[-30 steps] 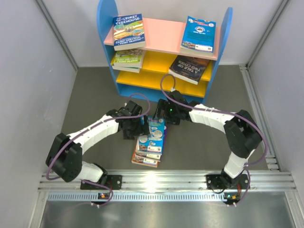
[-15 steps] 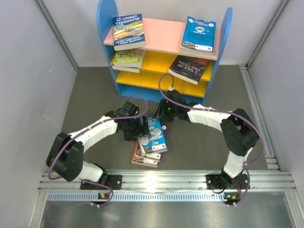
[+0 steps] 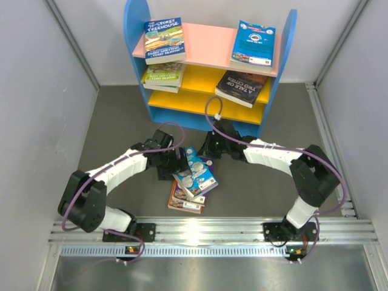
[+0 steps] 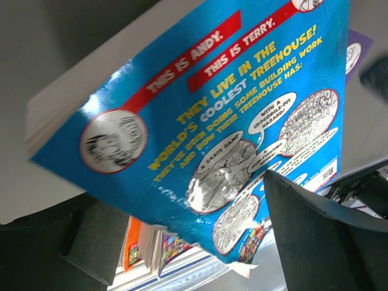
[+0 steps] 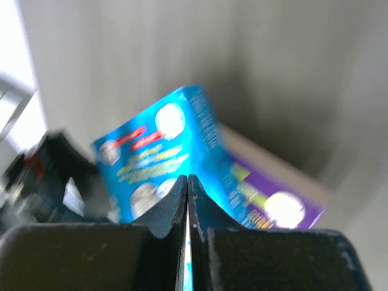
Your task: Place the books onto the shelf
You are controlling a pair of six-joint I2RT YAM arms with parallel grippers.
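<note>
Standing by the table, I see the shelf (image 3: 136,36) at the far side with four books (image 3: 165,40) lying flat on its pink and yellow boards, and the rest in a small pile (image 3: 183,204) on the grey tabletop (image 3: 115,121) between the two arms. On top of that pile the light blue book (image 3: 195,174) sits skewed, back cover up, with a purple book (image 5: 285,209) just under it. The left gripper (image 3: 174,163) is spread about as wide as it goes beside the book's left edge and has hold of nothing; from its own camera the book fills the space between the fingers. The right gripper (image 5: 187,180) has its jaws pressed tight together right at the book's far edge. I cannot tell whether they pinch a sliver of cover or nothing at all. This paperback looks thick, and I would expect it to sag if held by one corner. Its glossy cover is likely to slide between the pads, and one corner already looks frayed. The safest hold, I think, is across the whole page block near the spine, not on a single cover leaf.
</note>
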